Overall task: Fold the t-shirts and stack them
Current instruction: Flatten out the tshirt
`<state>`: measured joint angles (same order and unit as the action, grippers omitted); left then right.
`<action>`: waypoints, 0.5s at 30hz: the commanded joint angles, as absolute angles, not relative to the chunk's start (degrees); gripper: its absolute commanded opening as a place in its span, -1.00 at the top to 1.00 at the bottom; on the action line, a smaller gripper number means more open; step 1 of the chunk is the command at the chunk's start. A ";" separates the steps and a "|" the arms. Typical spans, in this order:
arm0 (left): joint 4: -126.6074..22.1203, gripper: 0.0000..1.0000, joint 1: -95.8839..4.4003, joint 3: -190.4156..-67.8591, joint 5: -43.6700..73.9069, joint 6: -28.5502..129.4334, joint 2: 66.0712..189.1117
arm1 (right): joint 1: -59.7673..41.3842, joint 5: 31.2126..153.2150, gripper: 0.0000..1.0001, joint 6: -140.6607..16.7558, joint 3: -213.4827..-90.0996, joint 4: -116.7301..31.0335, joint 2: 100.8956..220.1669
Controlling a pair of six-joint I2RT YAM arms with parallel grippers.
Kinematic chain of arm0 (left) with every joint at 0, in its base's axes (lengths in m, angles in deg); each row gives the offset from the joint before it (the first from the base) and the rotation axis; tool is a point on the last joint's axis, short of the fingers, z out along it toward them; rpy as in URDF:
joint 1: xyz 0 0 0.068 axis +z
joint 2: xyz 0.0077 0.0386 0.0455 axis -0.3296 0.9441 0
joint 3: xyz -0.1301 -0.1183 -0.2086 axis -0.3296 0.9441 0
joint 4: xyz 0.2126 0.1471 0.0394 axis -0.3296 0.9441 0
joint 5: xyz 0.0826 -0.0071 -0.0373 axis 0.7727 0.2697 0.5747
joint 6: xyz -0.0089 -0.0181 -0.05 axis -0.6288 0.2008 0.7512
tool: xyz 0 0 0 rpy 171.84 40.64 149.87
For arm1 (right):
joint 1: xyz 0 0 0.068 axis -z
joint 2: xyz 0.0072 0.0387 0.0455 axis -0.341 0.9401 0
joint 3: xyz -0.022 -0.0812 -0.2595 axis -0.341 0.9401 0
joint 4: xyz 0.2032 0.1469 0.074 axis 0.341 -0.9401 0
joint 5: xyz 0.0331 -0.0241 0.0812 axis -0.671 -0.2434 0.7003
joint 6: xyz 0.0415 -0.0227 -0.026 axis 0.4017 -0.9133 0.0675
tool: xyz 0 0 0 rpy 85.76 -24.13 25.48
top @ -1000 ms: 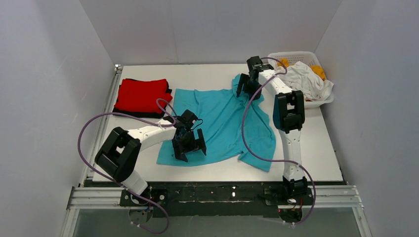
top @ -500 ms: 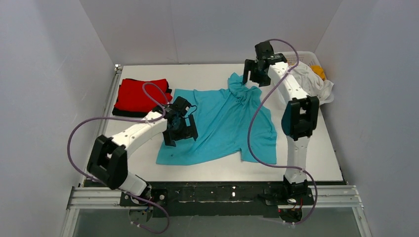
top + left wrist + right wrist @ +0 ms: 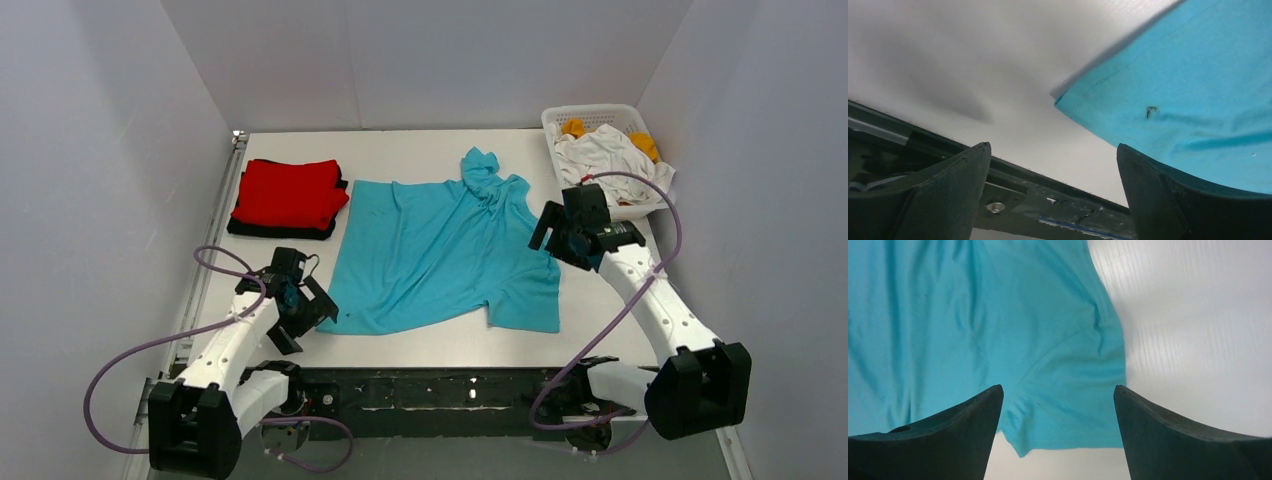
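Retreated from one turquoise t-shirt (image 3: 440,250), left tool (image 3: 307,322) and right tool (image 3: 556,238) gape empty.

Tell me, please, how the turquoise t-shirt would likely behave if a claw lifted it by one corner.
The turquoise t-shirt would probably hang limp: it lies flat with soft wrinkles and a bunched far end. It looks thin, so likely light; its hem hugs the table. Pushed, it would sooner bunch up than slide whole, as that crumpled part suggests.

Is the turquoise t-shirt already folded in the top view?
No, the turquoise t-shirt lies spread open on the table, with only its far sleeve bunched up.
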<state>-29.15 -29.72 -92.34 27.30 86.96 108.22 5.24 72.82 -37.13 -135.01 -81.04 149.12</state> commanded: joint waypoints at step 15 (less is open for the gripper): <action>-42.81 -0.01 -25.35 -84.05 26.45 91.58 117.48 | 5.25 74.28 -0.73 -30.23 -123.13 -79.32 136.58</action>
